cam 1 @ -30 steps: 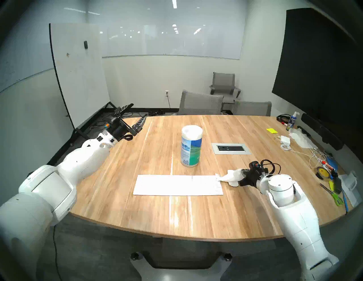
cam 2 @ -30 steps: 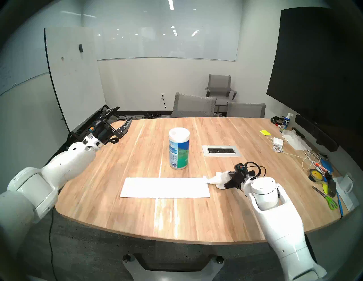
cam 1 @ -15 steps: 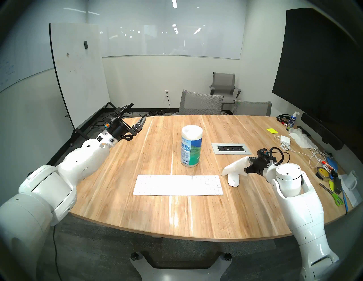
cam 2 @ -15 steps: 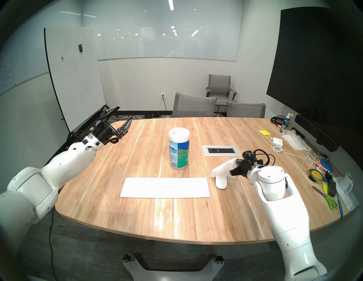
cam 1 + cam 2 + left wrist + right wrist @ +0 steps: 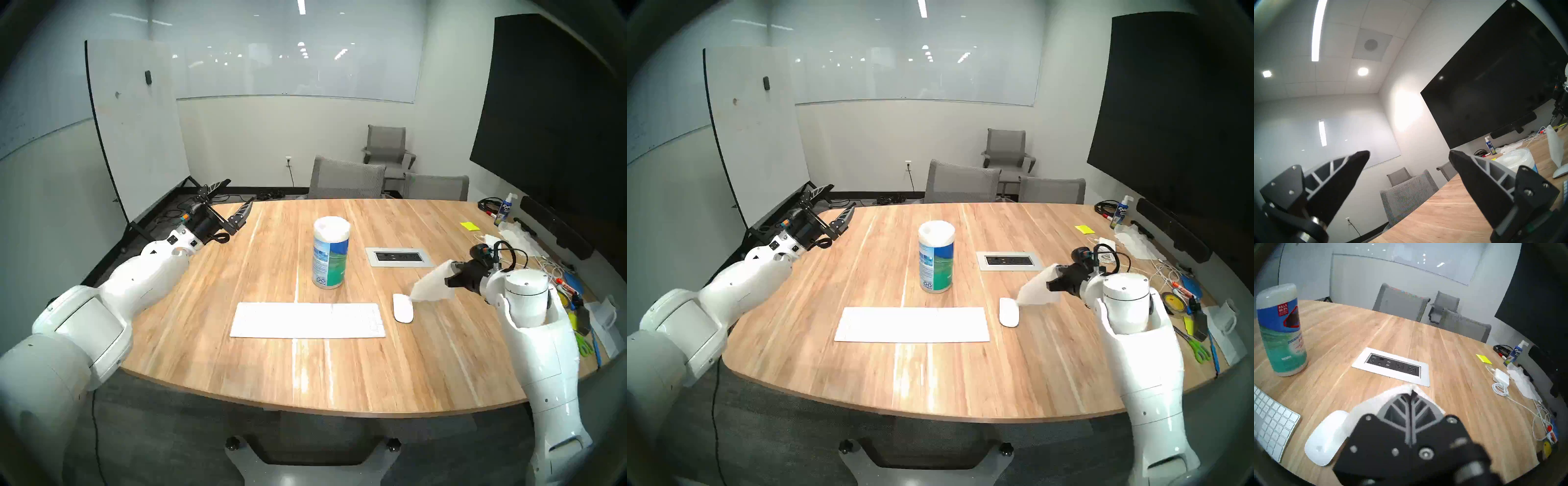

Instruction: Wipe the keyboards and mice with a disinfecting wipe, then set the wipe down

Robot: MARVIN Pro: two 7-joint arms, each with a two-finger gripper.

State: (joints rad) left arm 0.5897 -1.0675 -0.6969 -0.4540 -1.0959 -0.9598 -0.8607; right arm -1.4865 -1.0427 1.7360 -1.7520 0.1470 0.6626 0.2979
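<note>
A flat white keyboard [image 5: 307,320] [image 5: 911,324] [image 5: 1270,419] lies near the table's front edge. Just to its right sits a small white mouse [image 5: 403,308] [image 5: 1009,312] [image 5: 1325,438]. My right gripper [image 5: 453,268] [image 5: 1055,269] [image 5: 1412,392] hovers to the right of the mouse, shut on the white wipe [image 5: 432,284] [image 5: 1037,288] [image 5: 1400,390]. The wipe hangs from the fingers and its lowest corner reaches the mouse's far right edge. My left gripper [image 5: 234,200] [image 5: 834,198] [image 5: 1409,153] stays wide open and empty over the table's far left corner.
A wipes canister [image 5: 330,253] [image 5: 936,261] [image 5: 1281,329] stands behind the keyboard. A power outlet panel [image 5: 399,257] [image 5: 1392,366] is set in the table. At the right lie a charger with cable [image 5: 1500,377], tissues [image 5: 519,237], a spray bottle [image 5: 505,208], sticky notes [image 5: 468,225], tape and scissors.
My right gripper lifted the wipe off the keyboard's right end and swung right and away, uncovering the mouse. The wipe now dangles beside the mouse. The left arm stayed still.
</note>
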